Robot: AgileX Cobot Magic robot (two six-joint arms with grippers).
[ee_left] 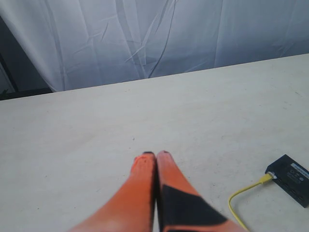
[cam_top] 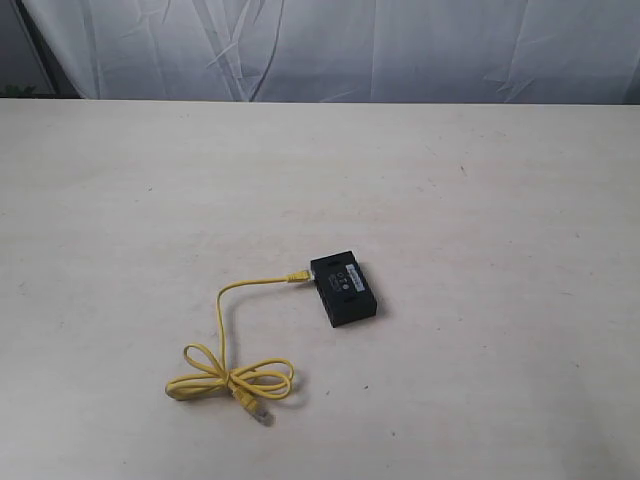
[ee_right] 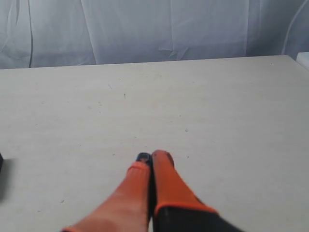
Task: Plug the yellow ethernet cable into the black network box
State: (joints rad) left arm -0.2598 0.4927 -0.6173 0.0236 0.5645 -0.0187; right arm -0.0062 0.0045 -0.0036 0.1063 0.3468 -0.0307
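Exterior: yellow ethernet cable (cam_top: 225, 320) plug looks seated in black network box (cam_top: 343, 288), slack coiled beside it; left wrist: left gripper (ee_left: 155, 155) fingers pressed together, empty; right wrist: right gripper (ee_right: 152, 157) same; likely finished, next verify seating.

No legible text

The box (cam_top: 346, 293), just right of centre in the exterior view, has a pale label (cam_top: 334, 266) along the far edge of its top. The print on it is too small to read. In the left wrist view, at the right edge of the frame, the same label is blurred. No other writing shows.
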